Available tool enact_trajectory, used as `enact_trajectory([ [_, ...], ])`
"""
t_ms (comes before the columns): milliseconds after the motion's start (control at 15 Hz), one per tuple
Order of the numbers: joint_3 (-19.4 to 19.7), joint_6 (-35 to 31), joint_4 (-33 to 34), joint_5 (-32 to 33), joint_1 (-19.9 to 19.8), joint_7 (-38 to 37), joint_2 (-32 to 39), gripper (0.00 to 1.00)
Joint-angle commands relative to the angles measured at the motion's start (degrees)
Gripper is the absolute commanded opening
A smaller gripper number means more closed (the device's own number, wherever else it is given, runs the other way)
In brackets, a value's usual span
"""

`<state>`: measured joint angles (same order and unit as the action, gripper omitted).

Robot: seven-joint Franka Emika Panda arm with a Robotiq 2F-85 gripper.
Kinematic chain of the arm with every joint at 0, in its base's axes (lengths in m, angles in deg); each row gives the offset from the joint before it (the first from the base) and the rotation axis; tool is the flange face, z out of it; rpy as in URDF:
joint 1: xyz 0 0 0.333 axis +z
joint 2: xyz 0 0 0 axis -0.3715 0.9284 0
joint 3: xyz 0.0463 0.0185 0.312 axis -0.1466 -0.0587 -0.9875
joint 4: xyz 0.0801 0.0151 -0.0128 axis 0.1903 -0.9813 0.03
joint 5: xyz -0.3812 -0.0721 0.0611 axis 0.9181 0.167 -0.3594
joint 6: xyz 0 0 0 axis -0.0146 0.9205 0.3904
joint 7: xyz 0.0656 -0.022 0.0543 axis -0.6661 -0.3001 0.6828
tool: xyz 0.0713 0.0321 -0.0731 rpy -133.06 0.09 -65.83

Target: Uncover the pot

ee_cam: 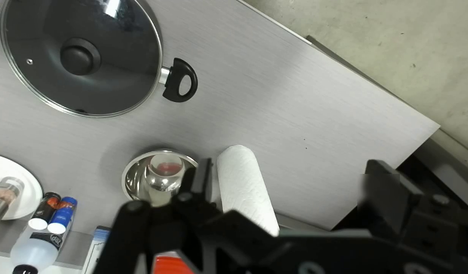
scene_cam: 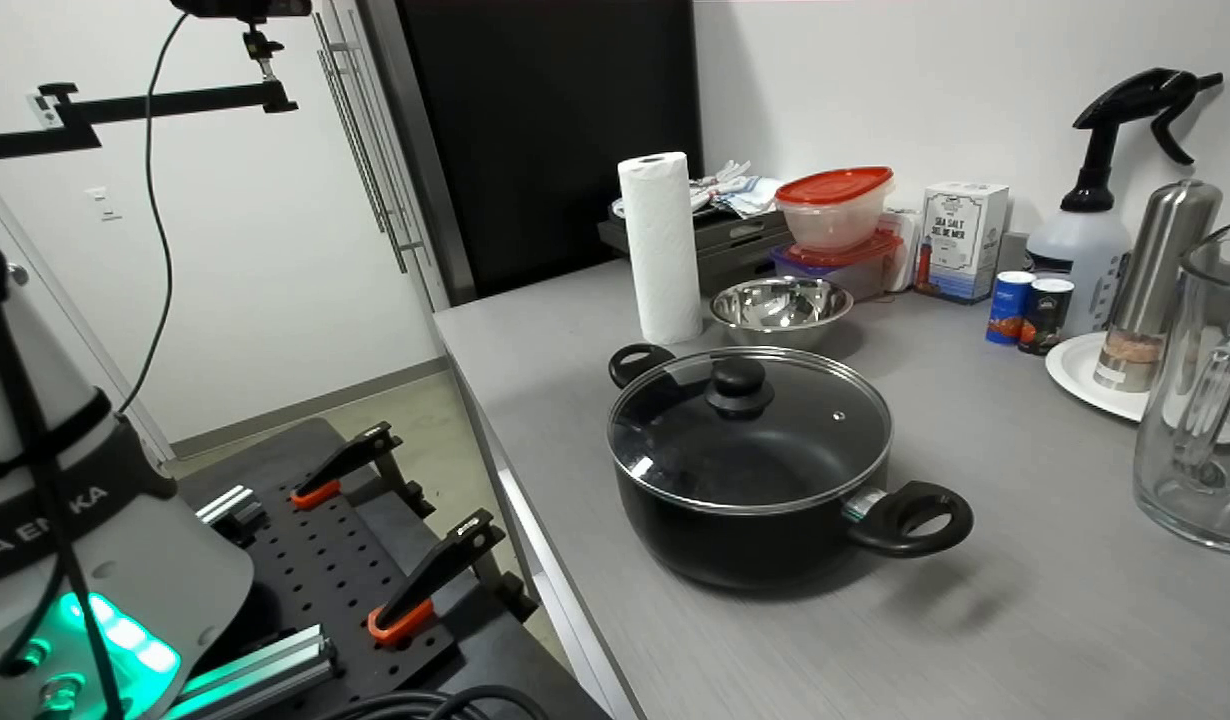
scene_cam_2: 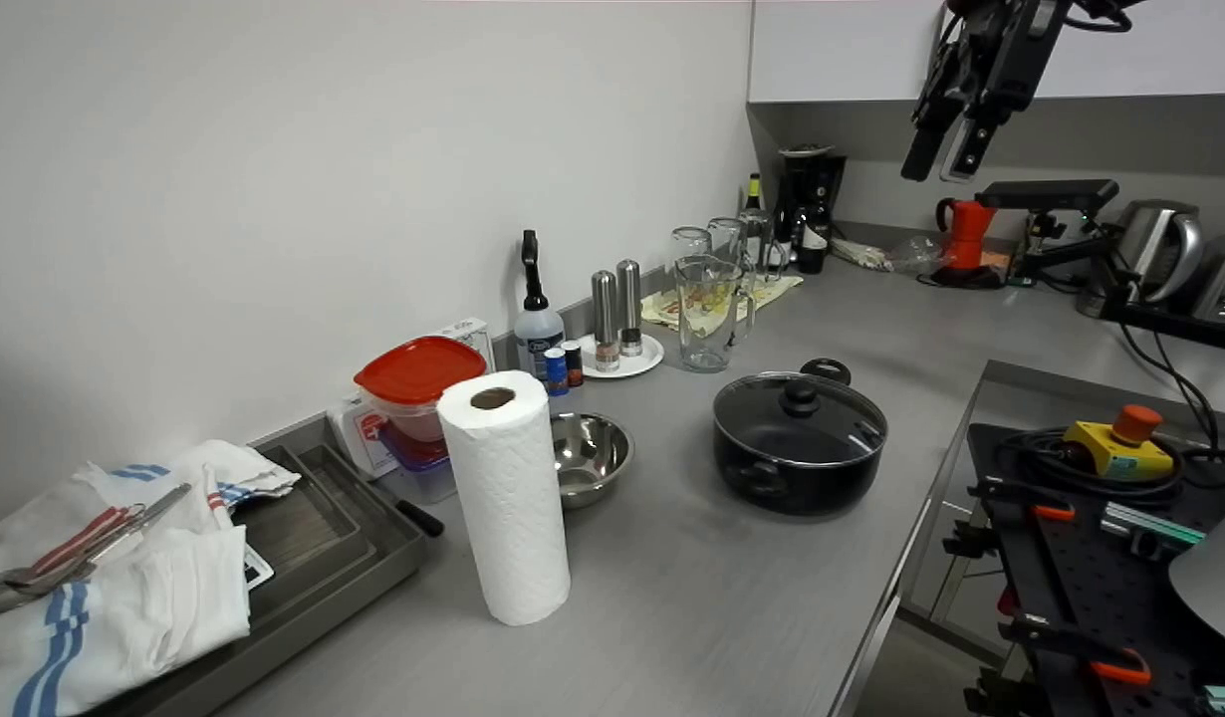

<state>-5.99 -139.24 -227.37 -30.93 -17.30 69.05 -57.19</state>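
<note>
Pot (ee_cam: 172, 85) sat on the grey bench (ee_cam: 279, 99), upper left of the wrist view, glass lid (ee_cam: 118, 78) in place, black knob (ee_cam: 77, 59) on top. One loop handle (ee_cam: 177, 68) reached right; the opposite one was cropped by the frame. Steel bowl (ee_cam: 137, 179) stood near, partly hidden by the fingers (ee_cam: 201, 180), which were spread wide. White paper roll (ee_cam: 243, 182) showed in the gap between them, lower end partly covered. Lower left: mill (ee_cam: 7, 188) stood on a white plate (ee_cam: 13, 165); black canister (ee_cam: 45, 211) and blue canister (ee_cam: 62, 216) sat side by side, spray bottle (ee_cam: 34, 249) just beyond. Pale floor (ee_cam: 390, 45) lay past the bench edge.
</note>
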Motion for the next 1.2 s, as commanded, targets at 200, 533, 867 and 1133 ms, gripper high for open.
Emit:
enact_trajectory([
  [200,-0.2,0.1,0.1,-0.2,-0.3,0.2,0.1,1.00],
  [533,-0.2,0.1,0.1,-0.2,-0.3,0.2,0.1,1.00],
  [867,-0.4,-3.2,-0.1,0.0,-1.7,-1.8,4.2,1.00],
  [1133,-0.3,-13.2,-1.8,-0.5,-4.4,-6.0,9.3,1.00],
])
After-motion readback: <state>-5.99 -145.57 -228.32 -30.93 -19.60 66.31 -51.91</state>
